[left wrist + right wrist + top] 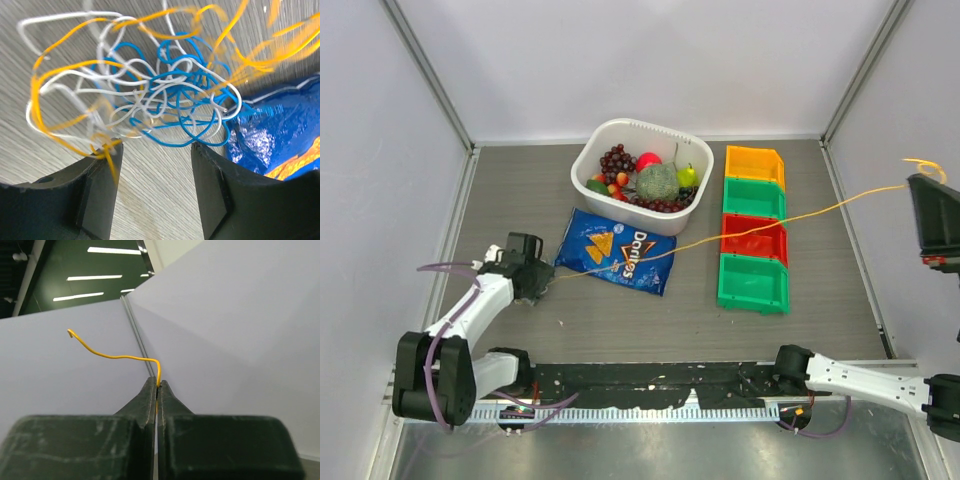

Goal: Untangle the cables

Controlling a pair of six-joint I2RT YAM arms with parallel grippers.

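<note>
Pulling the yellow cable [120, 357] free.
The right gripper [157, 385] is clamping it; the left gripper [155, 147], jaws apart, is moving at the tangle [165, 100].

We see yellow, white and blue cables [170, 78], a blue chip bag [615, 252], and orange, green and red bins [753, 294] at three o'clock.

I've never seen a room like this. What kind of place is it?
Probably a robot practice booth in a lab. Plain white panel walls box in a grey wood-grain table, two white robot arms are bolted to its near edge, plus props: a white plastic tub of fruit and coloured plastic bins.
</note>
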